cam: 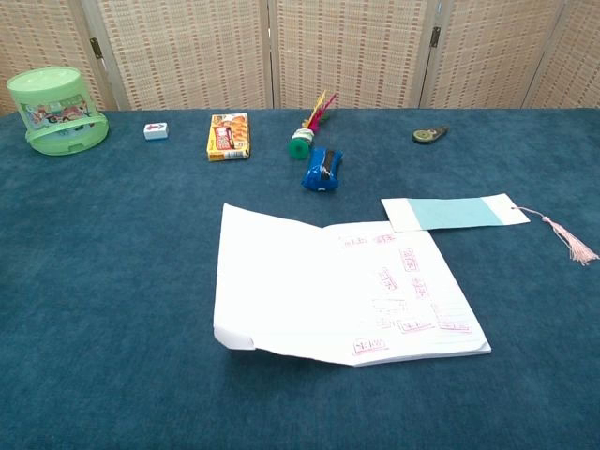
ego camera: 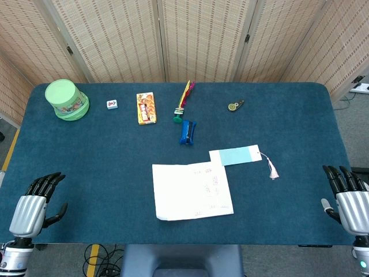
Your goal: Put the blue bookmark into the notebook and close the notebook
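My fingers: left hand (ego camera: 29, 210) and right hand (ego camera: 351, 202) hold nothing, fingers spread, near the bench (ego camera: 86, 167) front corners.
Bookmark: the blue bookmark (ego camera: 235, 155) lies flat, touching the far right corner of the open notebook (ego camera: 192, 190).
Might go wrong: it is thin and flat, so I could push it away. The tassel (ego camera: 271, 168) could snag.
Room: lots of bare bench on both sides. Other things sit far back.
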Available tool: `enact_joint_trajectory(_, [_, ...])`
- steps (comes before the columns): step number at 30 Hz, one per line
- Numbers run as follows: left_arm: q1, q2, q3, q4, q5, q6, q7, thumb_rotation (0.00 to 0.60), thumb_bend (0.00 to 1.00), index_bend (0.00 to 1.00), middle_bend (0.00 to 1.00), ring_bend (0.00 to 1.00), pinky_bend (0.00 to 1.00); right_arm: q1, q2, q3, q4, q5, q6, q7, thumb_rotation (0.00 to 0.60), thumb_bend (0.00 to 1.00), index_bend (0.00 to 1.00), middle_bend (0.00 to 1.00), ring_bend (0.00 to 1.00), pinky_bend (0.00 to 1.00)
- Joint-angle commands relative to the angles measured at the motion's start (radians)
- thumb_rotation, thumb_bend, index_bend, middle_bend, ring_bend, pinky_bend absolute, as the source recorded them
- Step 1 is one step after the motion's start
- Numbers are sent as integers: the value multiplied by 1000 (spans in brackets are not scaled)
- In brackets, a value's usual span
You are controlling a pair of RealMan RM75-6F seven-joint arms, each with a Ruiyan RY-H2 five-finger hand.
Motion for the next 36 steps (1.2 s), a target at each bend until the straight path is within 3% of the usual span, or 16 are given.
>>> enact_joint_trajectory(1, [0, -1, 0, 2, 0, 0, -1, 600, 391, 173, 163, 159, 185, -2, -1, 2, -2, -6, 3, -3, 600, 233, 0, 140, 109, 226])
enact_joint_trajectory(12, [5, 2, 3, 13, -4, 2, -17, 600, 392, 173, 163, 159, 185, 31, -19, 31, 4, 20, -72, -27, 600, 233, 0, 156, 119, 227])
enact_joint_trajectory(16, [5, 2, 5, 17, -3, 2, -23, 600, 392, 173, 163, 159, 185, 96, -24, 53, -13, 43, -178, -69, 600, 232, 0, 156, 119, 227])
enact_joint_trajectory(21, [9, 5, 12, 27, -2, 0, -33, 600, 392, 173, 163, 159, 185, 224, -49, 95, -14, 115, -386, -136, 600, 232, 0, 171, 119, 227])
enact_joint_trajectory(27, [19, 14, 13, 31, -9, 10, -44, 600, 392, 174, 163, 159, 185, 367, -134, 135, 65, 169, -571, -172, 600, 232, 0, 173, 116, 227])
enact_joint_trajectory(36, [25, 25, 13, 37, -20, 10, -52, 600, 391, 174, 163, 159, 184, 538, -276, 171, 205, 290, -780, -269, 600, 207, 0, 53, 6, 180])
